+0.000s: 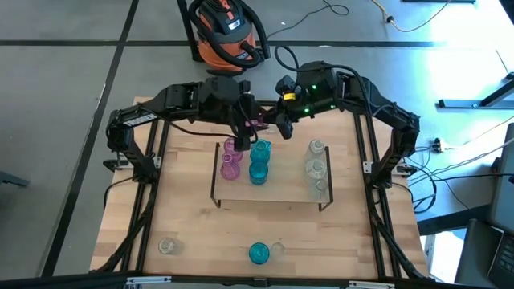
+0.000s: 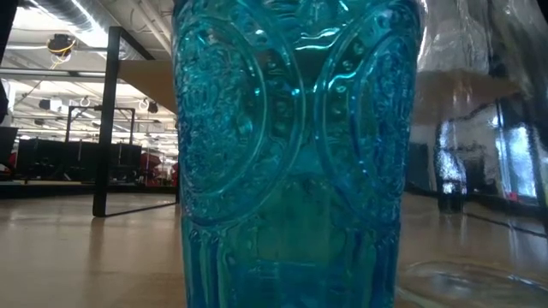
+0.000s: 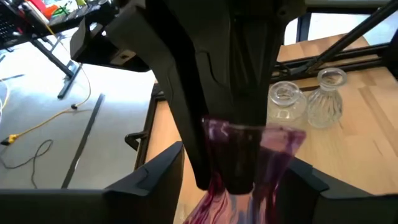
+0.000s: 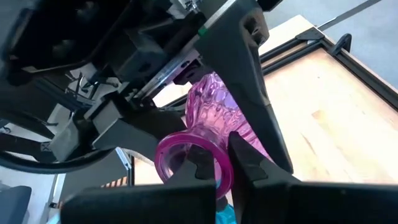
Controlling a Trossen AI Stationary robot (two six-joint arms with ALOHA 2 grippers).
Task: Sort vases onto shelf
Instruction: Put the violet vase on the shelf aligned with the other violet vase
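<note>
The right gripper [image 4: 224,163] is pinched on the rim of a pink translucent glass vase with a bulbous embossed body [image 4: 214,106], one finger inside the mouth and one outside. The left gripper [image 3: 233,183] faces it with its fingers spread wide to either side of the vase's body, a gap showing beside one finger.

Below both pairs of fingers lies the far edge of the low light-wood shelf with thin dark end brackets [image 1: 281,189]. On it stand two pink vases [image 1: 231,160], two teal-blue ones [image 1: 259,162] and a row of clear ones [image 1: 316,168].

Well away from the fingers, on the black-framed wooden tabletop [image 1: 193,229], stand another teal vase [image 1: 258,254] and a clear vase [image 1: 167,246]. Beyond the table, an orange-and-black shop vacuum [image 1: 229,32] sits on grey floor among cables.
</note>
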